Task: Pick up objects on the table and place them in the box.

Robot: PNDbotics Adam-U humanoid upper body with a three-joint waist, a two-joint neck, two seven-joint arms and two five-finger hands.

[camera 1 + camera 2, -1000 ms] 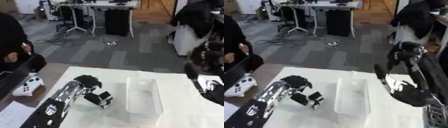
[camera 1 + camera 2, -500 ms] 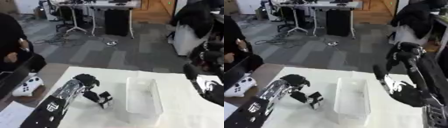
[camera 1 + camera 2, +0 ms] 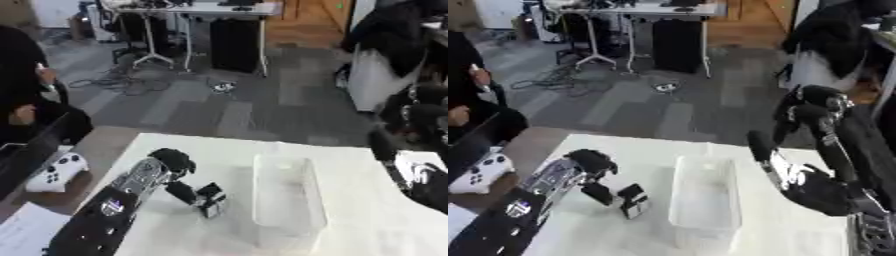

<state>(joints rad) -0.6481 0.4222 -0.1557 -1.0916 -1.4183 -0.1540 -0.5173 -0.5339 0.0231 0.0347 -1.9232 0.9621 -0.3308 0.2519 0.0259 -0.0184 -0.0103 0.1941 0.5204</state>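
— Where is the left hand [image 3: 178, 172]?

— Low over the white table [image 3: 350, 230], just left of the clear box [image 3: 284, 197]. Its fingers [image 3: 181, 191] are curled down near a small dark object [image 3: 210, 196] with a pale patch on it; the object sits right at the thumb tip, between the hand and the box's near wall.

— Is the object inside the box?

— No. It is outside, just beside the left wall, on or barely above the tabletop; I cannot tell which.

— And the right hand [image 3: 785, 172]?

— Raised above the table on the far side of the box from those fingers, palm toward the box, fingers bent and apart from any object.

— Anything else near?

— A white game controller [image 3: 54, 172] lies well left of the left hand's fingers, off the white surface.
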